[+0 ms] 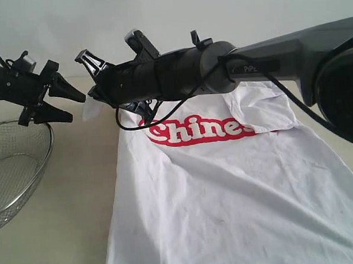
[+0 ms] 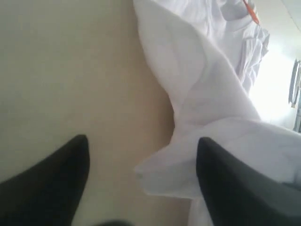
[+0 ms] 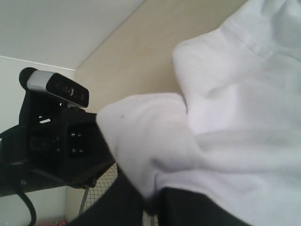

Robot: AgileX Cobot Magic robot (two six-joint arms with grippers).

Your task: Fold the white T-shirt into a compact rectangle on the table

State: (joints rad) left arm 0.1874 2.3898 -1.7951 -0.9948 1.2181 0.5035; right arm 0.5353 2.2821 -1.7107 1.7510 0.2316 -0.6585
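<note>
The white T-shirt [image 1: 227, 194] lies spread on the table [image 1: 79, 196], its red band with white lettering [image 1: 194, 131] facing up. My right gripper [image 1: 98, 99] reaches across from the right and is shut on a sleeve [image 1: 92, 108], lifting it at the shirt's upper left corner. In the right wrist view the jaws [image 3: 157, 205] pinch white cloth [image 3: 150, 141]. My left gripper [image 1: 77, 109] hangs open just left of that sleeve. Its wrist view shows the sleeve's edge [image 2: 164, 174] between the two dark fingers [image 2: 75, 155], untouched. Part of the red band shows farther on.
A round wire-mesh basket [image 1: 13, 170] stands at the left edge, under the left arm. The right arm's black cable [image 1: 163, 112] dangles over the shirt's chest. The left arm's wrist camera [image 3: 56, 89] sits close in front of the right gripper. Bare tabletop [image 2: 70, 70] lies left of the shirt.
</note>
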